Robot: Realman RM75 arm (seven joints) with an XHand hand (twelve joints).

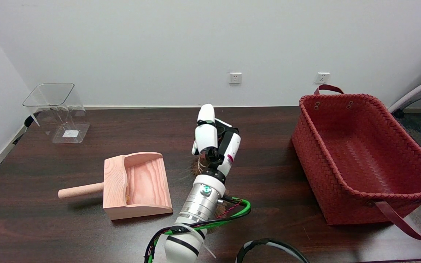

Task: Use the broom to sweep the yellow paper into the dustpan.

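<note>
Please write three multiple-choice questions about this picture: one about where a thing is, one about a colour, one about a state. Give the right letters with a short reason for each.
1. Where does the clear container stand?
A. at the table's far left corner
B. inside the basket
C. on the dustpan

2. What colour is the woven basket?
A. blue
B. red
C. white

3. How does the wooden dustpan lie?
A. upside down
B. flat on the table, its handle pointing to the picture's left
C. lifted in the right hand

Answers:
1. A: it stands by the wall, beyond the dustpan and to its left.
2. B: its woven walls are red, with darker red straps.
3. B: its base rests on the dark table, and the right hand is beside it, over brown bristles, not on it.
</note>
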